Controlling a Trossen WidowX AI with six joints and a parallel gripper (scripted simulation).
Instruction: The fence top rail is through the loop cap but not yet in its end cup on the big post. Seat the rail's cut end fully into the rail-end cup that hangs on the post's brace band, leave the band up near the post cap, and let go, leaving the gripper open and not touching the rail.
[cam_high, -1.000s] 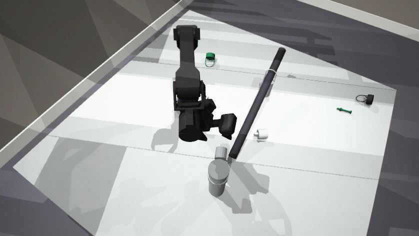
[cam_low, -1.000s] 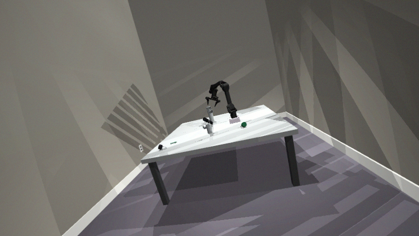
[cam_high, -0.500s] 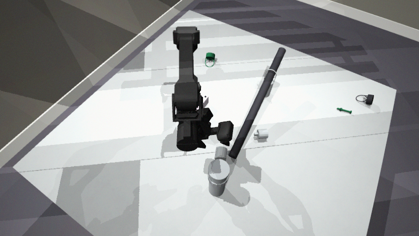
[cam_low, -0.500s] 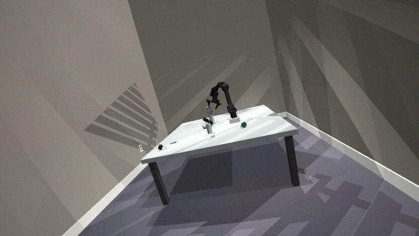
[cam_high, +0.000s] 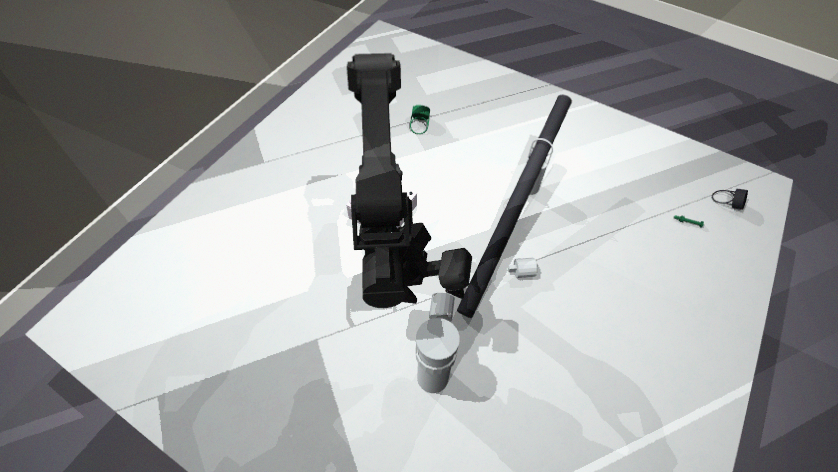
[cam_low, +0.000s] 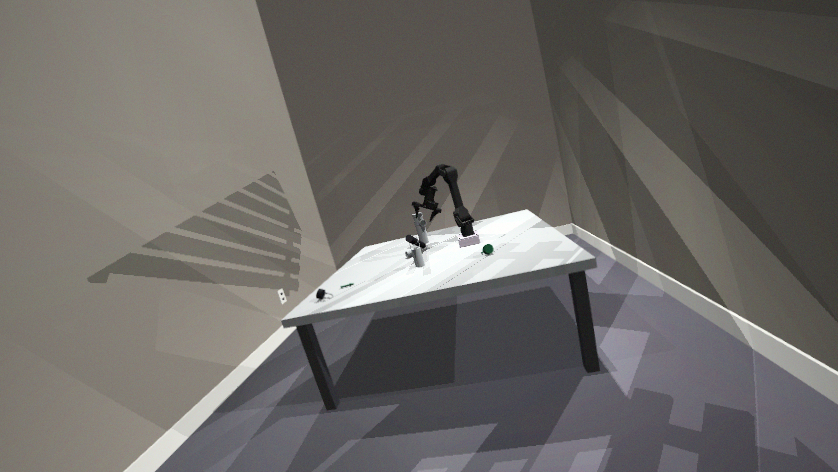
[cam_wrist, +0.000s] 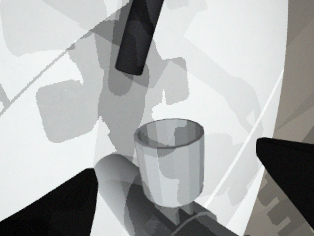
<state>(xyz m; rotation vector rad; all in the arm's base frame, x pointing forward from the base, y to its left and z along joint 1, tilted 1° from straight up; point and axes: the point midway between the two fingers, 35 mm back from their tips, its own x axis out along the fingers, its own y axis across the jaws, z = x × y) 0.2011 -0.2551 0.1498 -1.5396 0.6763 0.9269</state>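
Observation:
The dark top rail (cam_high: 511, 205) (cam_wrist: 145, 10) runs slanted through the white loop cap. Its lower cut end sits just beside the grey rail-end cup (cam_high: 441, 305) (cam_wrist: 170, 163), outside the cup's mouth. The cup hangs on the big grey post (cam_high: 436, 357) (cam_low: 418, 256), whose brace band (cam_high: 435, 367) sits near the post's top. My gripper (cam_high: 450, 288) (cam_low: 422, 209) (cam_wrist: 180, 162) is open and empty. It hovers over the cup and close beside the rail's lower end, touching neither as far as I can see.
A small white cylinder (cam_high: 524, 267) lies right of the rail. A green ringed part (cam_high: 419, 119) (cam_low: 487, 249) lies behind the arm. A green bolt (cam_high: 687, 221) and a black ringed part (cam_high: 733, 197) lie far right, near the table's edge.

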